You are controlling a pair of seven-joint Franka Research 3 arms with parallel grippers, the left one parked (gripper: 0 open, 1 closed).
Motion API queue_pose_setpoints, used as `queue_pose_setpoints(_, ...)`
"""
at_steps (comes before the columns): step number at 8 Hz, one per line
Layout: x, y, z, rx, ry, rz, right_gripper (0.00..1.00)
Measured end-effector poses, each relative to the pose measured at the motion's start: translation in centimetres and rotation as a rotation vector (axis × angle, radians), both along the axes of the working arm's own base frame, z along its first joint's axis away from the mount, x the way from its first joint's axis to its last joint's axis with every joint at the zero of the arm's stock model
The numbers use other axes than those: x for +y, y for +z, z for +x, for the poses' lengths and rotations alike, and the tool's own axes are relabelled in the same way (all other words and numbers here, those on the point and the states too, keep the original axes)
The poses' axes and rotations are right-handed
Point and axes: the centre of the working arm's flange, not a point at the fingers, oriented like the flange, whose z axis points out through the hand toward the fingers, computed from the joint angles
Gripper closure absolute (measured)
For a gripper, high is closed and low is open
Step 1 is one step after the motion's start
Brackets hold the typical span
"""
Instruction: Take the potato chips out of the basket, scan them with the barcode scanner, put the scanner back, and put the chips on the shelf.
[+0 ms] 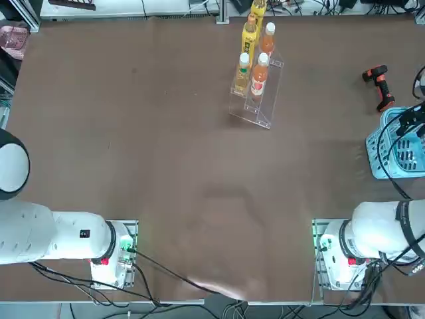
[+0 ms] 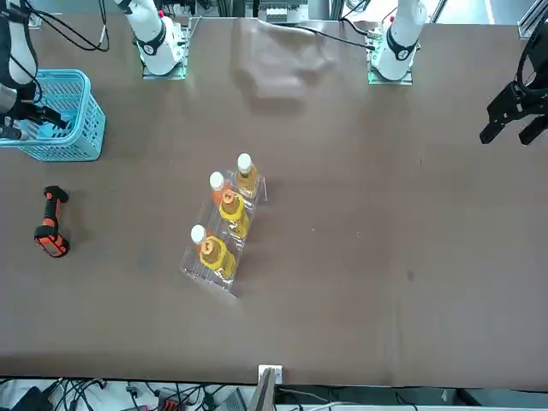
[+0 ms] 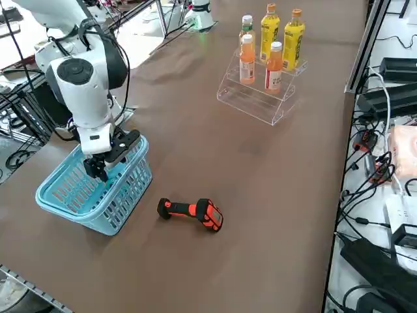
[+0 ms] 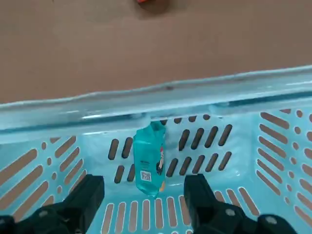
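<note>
A wide brown bench [image 1: 166, 173] carries everything. Near its far edge stands the shelf [image 1: 255, 100], a clear stepped stand holding orange and yellow drink bottles [image 1: 260, 73] on its two tiers. At the robot's right edge sits the basket [image 1: 397, 149], light blue with lattice sides, resting flat on the bench. Just beyond the basket, apart from it, the barcode scanner [image 1: 380, 85] lies on its side on the bare surface. The two arm bases [image 1: 335, 256] are bolted to the near edge. The broad middle of the bench is plain brown.

Potato chips [image 4: 148, 161] in basket [image 3: 124, 189], barcode scanner [image 3: 192, 212] beside it
</note>
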Motion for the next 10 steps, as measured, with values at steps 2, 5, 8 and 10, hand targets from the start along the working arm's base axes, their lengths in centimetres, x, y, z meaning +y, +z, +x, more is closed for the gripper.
queue_pose_setpoints(2, 0.1, -0.5, -0.2, -0.023, 0.005, -0.01, 0.0)
queue_pose_setpoints(5, 0.2, -2.0, -1.3, -0.057, 0.002, -0.019, 0.0)
queue_pose_setpoints(8, -0.4, -3.1, -3.1, -0.059, -0.001, -0.011, 0.0)
queue_pose_setpoints(10, -1.0, -3.2, -3.8, -0.059, -0.005, -0.009, 0.0)
